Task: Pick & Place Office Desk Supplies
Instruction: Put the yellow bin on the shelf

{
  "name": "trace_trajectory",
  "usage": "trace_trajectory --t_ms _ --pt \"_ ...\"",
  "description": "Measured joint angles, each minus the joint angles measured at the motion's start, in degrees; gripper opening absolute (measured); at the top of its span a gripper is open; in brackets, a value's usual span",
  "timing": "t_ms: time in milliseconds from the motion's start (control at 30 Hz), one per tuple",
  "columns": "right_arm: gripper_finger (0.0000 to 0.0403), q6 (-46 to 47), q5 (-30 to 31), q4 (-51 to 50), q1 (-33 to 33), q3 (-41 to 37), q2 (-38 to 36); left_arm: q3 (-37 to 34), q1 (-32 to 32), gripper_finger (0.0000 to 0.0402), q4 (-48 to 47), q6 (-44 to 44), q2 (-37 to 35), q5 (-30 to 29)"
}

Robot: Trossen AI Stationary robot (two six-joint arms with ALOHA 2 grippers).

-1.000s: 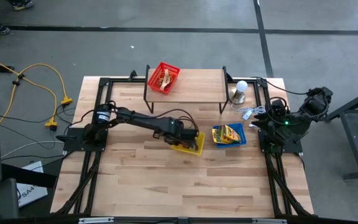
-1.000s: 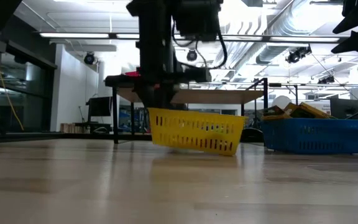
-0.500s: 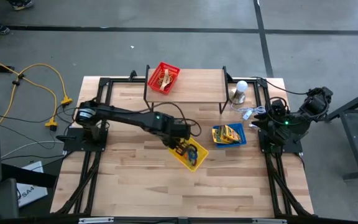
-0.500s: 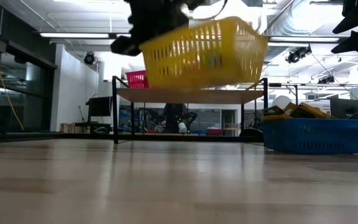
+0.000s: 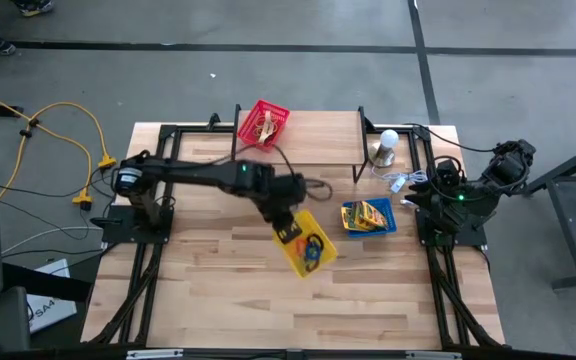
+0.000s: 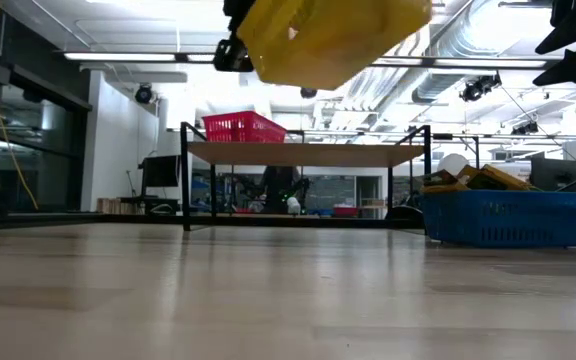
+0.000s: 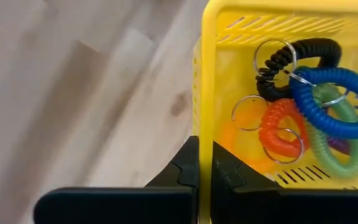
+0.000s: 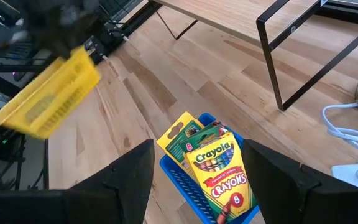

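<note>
My left gripper (image 7: 205, 173) is shut on a yellow basket (image 5: 306, 247), which shows high above the table in the low view (image 6: 323, 35). Coiled rings (image 7: 319, 112) in blue, green, orange, purple and black lie on the basket's floor, with thin metal key rings among them. My right gripper (image 8: 197, 149) is open and waits at the table's right edge, above a blue basket (image 5: 368, 216) that holds yellow-and-green crayon boxes (image 8: 219, 165). A red basket (image 5: 264, 124) with tan rubber bands stands on the shelf. My left gripper holds the yellow basket by one end wall at its rim (image 7: 205, 124). One finger is inside the basket and one outside (image 7: 182, 174). The fingers come from above, pointing down. The basket is lifted clear of the table and hangs tilted (image 6: 323, 35).
A wooden shelf on black legs (image 5: 298, 140) stands at the table's far side. A white bulb on a metal base (image 5: 386, 146) and a tangle of white wire (image 5: 400, 183) lie near the right arm. Bare wood (image 5: 268, 300) stretches along the near side.
My left gripper has risen, carrying the yellow basket up off the table, where it stood tilted on one edge. It has also moved a little toward the near edge. The basket has turned about and now hangs tilted, high over the table.
</note>
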Motion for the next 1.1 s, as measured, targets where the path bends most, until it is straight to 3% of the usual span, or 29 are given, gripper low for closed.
trace_trajectory --t_ms 267,467,700,1100 --pt "0.0231 0.00 0.00 0.00 0.01 0.00 0.01 8.88 9.89 0.0000 -15.24 24.76 -0.02 1.91" --pt "0.0231 0.00 -0.02 0.00 0.02 0.00 0.02 12.68 17.60 0.0000 -16.39 45.32 -0.04 5.24" --pt "0.0231 -0.02 0.00 0.00 0.02 0.00 0.02 12.80 23.97 0.0000 -14.83 49.42 -0.04 5.32" --pt "0.0231 0.00 0.00 0.01 0.01 0.00 0.02 13.43 24.04 0.0001 -12.34 54.21 0.78 0.63"
